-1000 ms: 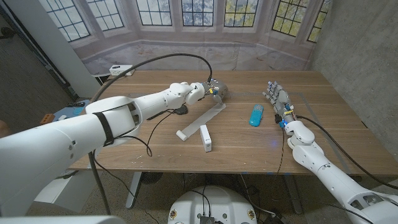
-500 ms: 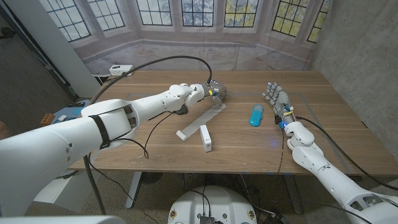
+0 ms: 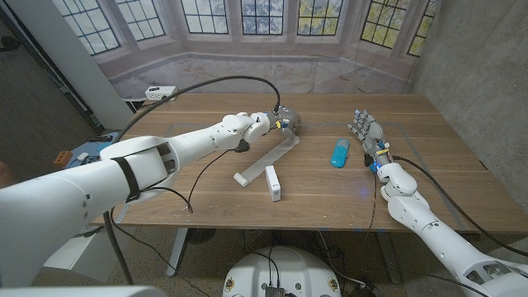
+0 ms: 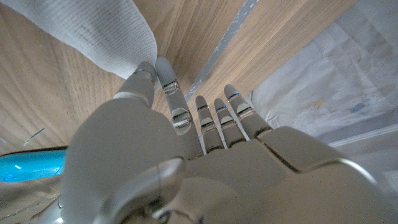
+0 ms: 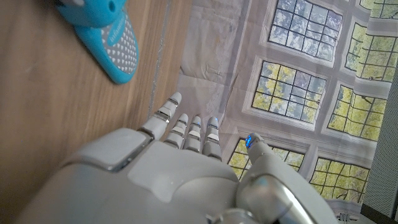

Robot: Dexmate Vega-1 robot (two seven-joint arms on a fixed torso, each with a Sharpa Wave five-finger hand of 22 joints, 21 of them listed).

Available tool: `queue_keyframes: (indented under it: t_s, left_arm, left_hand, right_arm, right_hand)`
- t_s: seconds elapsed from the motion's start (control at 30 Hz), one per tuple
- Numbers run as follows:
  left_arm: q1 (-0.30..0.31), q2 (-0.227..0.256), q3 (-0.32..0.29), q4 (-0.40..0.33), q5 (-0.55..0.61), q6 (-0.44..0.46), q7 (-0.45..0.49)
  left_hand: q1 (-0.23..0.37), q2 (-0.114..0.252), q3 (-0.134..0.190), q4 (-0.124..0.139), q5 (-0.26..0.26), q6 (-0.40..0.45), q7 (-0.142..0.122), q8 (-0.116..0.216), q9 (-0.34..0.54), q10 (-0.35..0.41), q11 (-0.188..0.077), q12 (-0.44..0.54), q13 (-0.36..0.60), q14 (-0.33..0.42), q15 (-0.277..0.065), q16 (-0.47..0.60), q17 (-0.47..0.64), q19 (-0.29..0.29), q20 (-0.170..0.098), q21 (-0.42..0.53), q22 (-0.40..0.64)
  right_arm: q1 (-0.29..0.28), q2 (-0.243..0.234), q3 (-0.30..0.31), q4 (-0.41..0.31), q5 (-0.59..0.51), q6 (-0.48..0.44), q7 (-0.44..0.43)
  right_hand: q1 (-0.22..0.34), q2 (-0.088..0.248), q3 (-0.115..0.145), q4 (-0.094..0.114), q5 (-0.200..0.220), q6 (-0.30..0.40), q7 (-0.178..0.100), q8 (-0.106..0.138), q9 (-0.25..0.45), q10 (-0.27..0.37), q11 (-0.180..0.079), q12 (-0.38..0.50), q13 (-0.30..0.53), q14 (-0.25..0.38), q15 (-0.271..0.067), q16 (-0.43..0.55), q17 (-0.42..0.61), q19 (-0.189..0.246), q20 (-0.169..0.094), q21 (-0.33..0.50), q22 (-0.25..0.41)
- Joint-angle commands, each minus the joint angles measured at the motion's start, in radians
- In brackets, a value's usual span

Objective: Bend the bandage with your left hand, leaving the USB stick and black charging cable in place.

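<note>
Left robot hand [image 3: 285, 120] pinches the far end of the grey-white bandage [image 3: 266, 162], a strip lying diagonally on the counter [image 3: 206, 194]. White USB stick [image 3: 273, 183] beside it. Right robot hand [image 3: 365, 129], fingers apart, holds nothing, near a blue object [image 3: 339, 153].

bandage [image 3: 266, 162] mid-table, usb stick [image 3: 273, 183] just before it, left hand [image 3: 286, 120] at its far end

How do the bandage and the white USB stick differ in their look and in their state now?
The bandage is a long, flat, greyish strip lying diagonally; the USB stick is a short, white, blocky bar. The left hand holds the bandage at its far end, and that end looks raised off the table; the USB stick lies untouched and flat. Both are pale and lie near the table's middle.
</note>
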Motion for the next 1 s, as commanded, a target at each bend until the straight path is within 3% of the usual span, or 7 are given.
queue_keyframes:
  t_s: [0.03,0.7,1.0]
  left_arm:
    - [0.025,0.042,-0.032,-0.059,0.013,-0.009,0.014]
    - [0.084,0.118,-0.108,-0.155,0.009,-0.055,0.033]
    - [0.103,0.14,-0.137,-0.148,0.002,-0.112,0.076]
  left_hand:
    - [0.012,-0.002,-0.005,-0.002,0.001,0.009,-0.001,0.007,0.008,0.014,-0.002,0.007,0.004,0.013,-0.002,0.008,0.003,0.011,0.0,0.004,0.004]
    - [0.02,-0.002,-0.013,-0.003,-0.001,0.014,0.0,0.015,0.014,0.025,-0.007,0.002,0.005,0.023,-0.008,0.007,0.003,0.013,-0.004,0.005,0.004]
    - [0.023,-0.001,-0.016,-0.002,-0.003,0.014,0.0,0.017,0.016,0.026,-0.006,0.0,0.005,0.026,-0.012,0.006,0.004,0.016,-0.007,0.006,0.004]
  right_arm:
    - [-0.013,-0.006,-0.002,-0.028,-0.012,-0.006,-0.02]
    - [-0.028,-0.022,-0.008,-0.081,-0.032,-0.035,-0.06]
    - [-0.034,-0.026,-0.01,-0.098,-0.038,-0.045,-0.073]
  right_hand:
    - [0.003,0.014,0.001,-0.001,-0.001,0.006,0.0,-0.001,0.001,-0.002,0.001,0.004,0.003,0.009,-0.001,0.001,0.005,0.005,-0.044,0.004,0.002]
    - [-0.005,0.011,0.0,0.004,-0.001,0.001,-0.004,-0.003,0.001,-0.007,0.001,0.001,0.003,0.007,-0.004,0.0,0.006,0.005,-0.045,0.004,0.002]
    - [-0.005,0.012,0.002,0.004,0.0,0.004,-0.002,-0.002,0.001,-0.006,-0.001,0.002,0.003,0.007,-0.004,-0.001,0.005,0.005,-0.046,0.004,0.002]
